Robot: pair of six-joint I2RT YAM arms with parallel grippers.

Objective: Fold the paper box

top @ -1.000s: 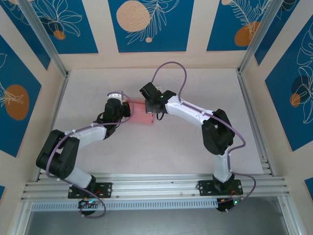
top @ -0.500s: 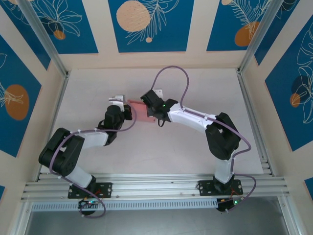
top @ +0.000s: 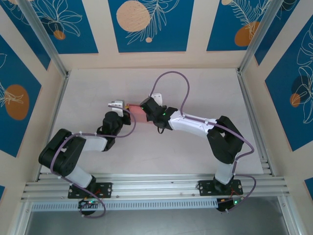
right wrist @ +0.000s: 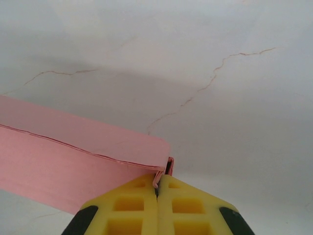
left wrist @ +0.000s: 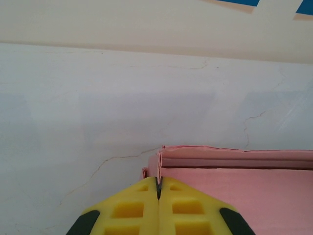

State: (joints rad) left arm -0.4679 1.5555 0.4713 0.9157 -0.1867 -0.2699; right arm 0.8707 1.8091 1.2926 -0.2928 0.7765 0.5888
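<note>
paper box (top: 138, 114), gripped by left fingers (left wrist: 131, 211), right fingers (right wrist: 133, 205)

Salmon-pink paper box (top: 138, 113), folded, edges layered

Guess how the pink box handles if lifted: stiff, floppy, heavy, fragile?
Probably floppy: the box is thin card, its layered edge wavy in the right wrist view. Likely very light: thin walls, hollow inside. Probably fragile: the left gripper and right gripper pinch only thin edges at opposite ends, so uneven pulls could crease or unfold it.
</note>
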